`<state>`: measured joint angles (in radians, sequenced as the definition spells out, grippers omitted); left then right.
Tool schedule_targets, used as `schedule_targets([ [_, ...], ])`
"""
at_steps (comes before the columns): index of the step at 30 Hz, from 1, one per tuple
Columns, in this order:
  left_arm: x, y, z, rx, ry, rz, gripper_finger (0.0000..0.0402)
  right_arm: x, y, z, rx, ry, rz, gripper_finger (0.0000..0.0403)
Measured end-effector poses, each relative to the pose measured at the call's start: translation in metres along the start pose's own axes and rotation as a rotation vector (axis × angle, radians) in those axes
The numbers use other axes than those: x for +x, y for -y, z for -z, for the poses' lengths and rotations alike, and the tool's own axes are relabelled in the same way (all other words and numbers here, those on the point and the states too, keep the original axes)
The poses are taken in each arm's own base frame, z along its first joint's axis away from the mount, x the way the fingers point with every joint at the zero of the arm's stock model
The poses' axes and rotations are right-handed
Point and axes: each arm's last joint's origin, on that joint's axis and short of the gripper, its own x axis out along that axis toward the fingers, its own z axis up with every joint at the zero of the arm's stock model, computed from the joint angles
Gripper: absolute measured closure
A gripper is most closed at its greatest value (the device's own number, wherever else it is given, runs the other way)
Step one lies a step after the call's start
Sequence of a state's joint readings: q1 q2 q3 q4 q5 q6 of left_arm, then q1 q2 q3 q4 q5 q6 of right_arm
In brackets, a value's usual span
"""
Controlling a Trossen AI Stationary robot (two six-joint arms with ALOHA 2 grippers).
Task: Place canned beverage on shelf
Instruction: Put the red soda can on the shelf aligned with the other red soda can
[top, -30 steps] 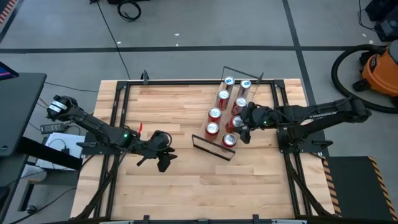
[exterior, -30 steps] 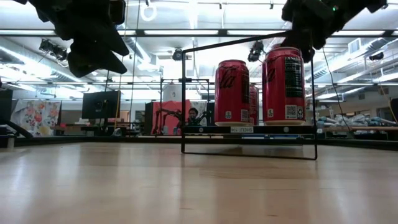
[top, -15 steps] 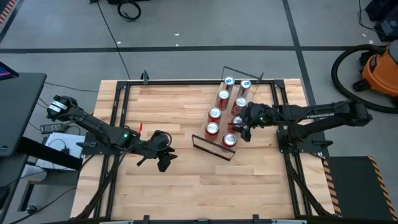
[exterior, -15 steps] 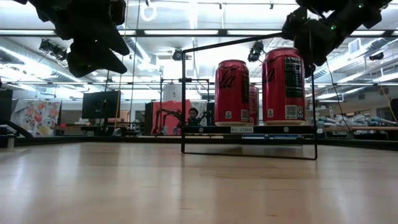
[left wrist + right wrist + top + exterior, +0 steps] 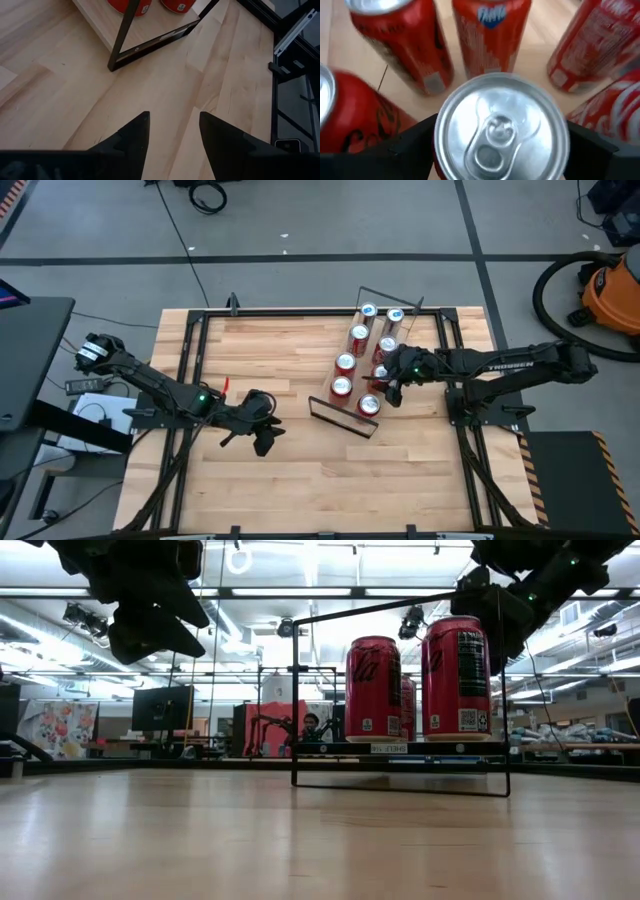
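Right end effector (image 5: 500, 145) straddles a can (image 5: 500, 127) — on the shelf (image 5: 345, 412).

Grey floor (image 5: 330, 230) with seam lines; orange vacuum (image 5: 612, 295) off tabletop's right edge; ceiling strip lights (image 5: 300, 570); monitor (image 5: 160, 708) behind.

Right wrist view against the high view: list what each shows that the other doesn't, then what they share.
Only the right wrist view shows the pull tab and lid of the nearest can up close, the right gripper's fingers flanking it, and label print on the neighbouring cans.

Only the high view shows the whole shelf with two rows of cans, the left gripper hanging over bare tabletop, and an orange vacuum on the floor.

Both show the right gripper at the shelf's cans.
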<state>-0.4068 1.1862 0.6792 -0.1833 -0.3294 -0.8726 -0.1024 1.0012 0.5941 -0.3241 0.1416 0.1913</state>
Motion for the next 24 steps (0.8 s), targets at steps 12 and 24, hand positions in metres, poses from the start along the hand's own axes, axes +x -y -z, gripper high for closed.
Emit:
schedule_targets([
  [12, 0.0, 0.0, 0.0, -0.009, 0.0, 0.0, 0.0219, -0.005, -0.002, -0.013, 0.029, 0.043, -0.01, 0.0031],
  [24, 0.0, 0.0, -0.001, -0.033, 0.003, -0.003, 0.0219, -0.032, -0.004, -0.056, 0.053, 0.204, 0.031, 0.003],
])
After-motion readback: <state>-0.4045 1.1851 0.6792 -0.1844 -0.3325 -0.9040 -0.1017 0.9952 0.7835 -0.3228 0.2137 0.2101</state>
